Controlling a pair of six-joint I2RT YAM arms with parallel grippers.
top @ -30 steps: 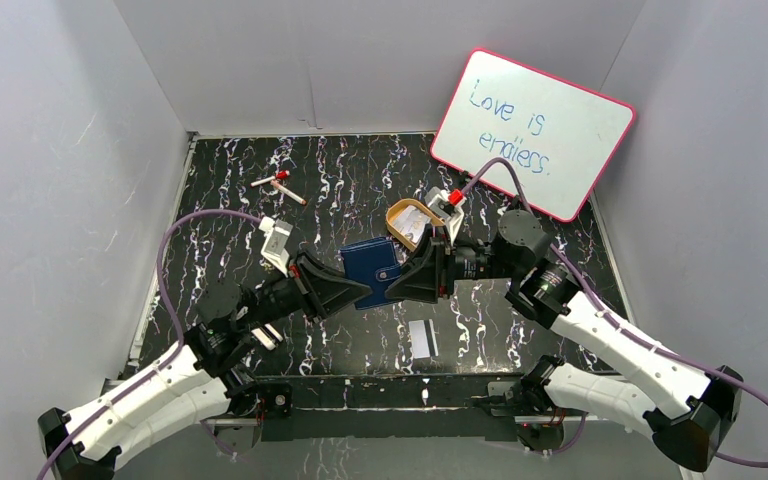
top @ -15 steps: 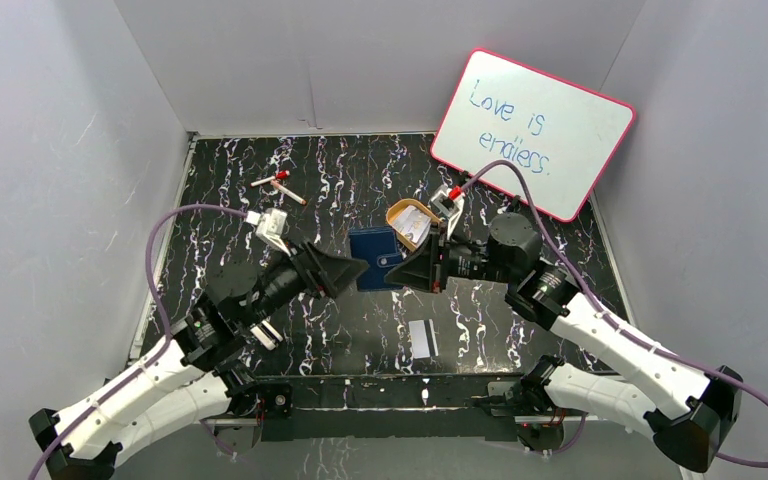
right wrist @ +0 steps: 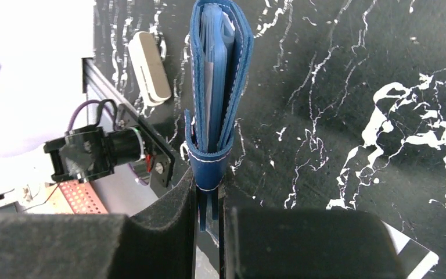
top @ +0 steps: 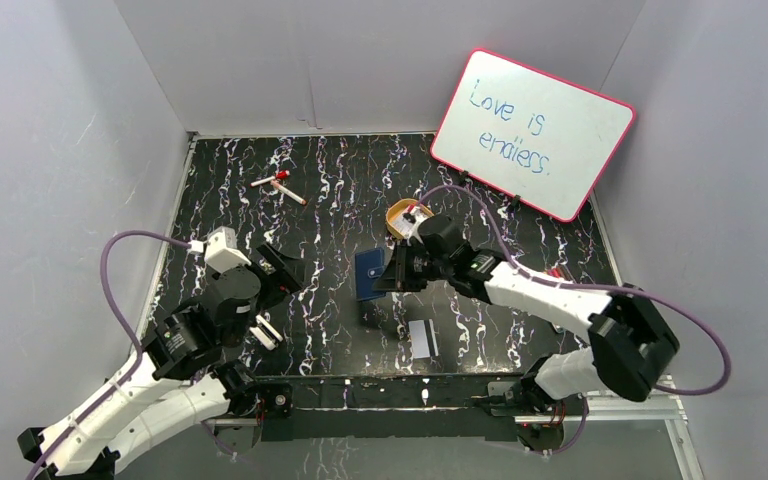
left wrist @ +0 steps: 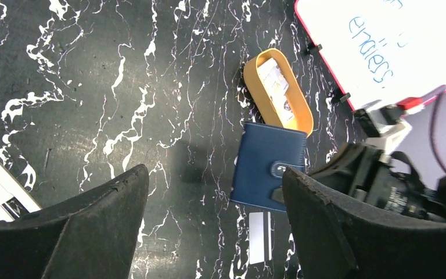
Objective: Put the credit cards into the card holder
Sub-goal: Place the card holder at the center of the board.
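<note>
My right gripper [right wrist: 209, 187] is shut on the snap-tab edge of the navy card holder [right wrist: 219, 70]. The holder stands on edge, folded, with lighter blue pockets showing inside. From above, the card holder [top: 370, 273] hangs mid-table at my right gripper [top: 390, 276]. One credit card [top: 421, 338], white with a dark stripe, lies flat on the table just in front; it is the credit card [left wrist: 259, 229] low in the left wrist view. My left gripper [top: 285, 272] is open, empty and well left of the holder. In its own view the left gripper [left wrist: 213, 174] frames mostly bare table, with the card holder [left wrist: 267, 168] by its right finger.
An oval golden-orange tin [top: 405, 218] with pale items inside sits just behind the holder. Two marker pens [top: 280, 185] lie at the back left. A pink-framed whiteboard [top: 530, 130] leans at the back right. A small white block [top: 265, 331] rests beside my left arm.
My left gripper opened, let go of the card holder and drew back to the left. My right gripper closed on the holder and lowered it over mid-table, on edge.
</note>
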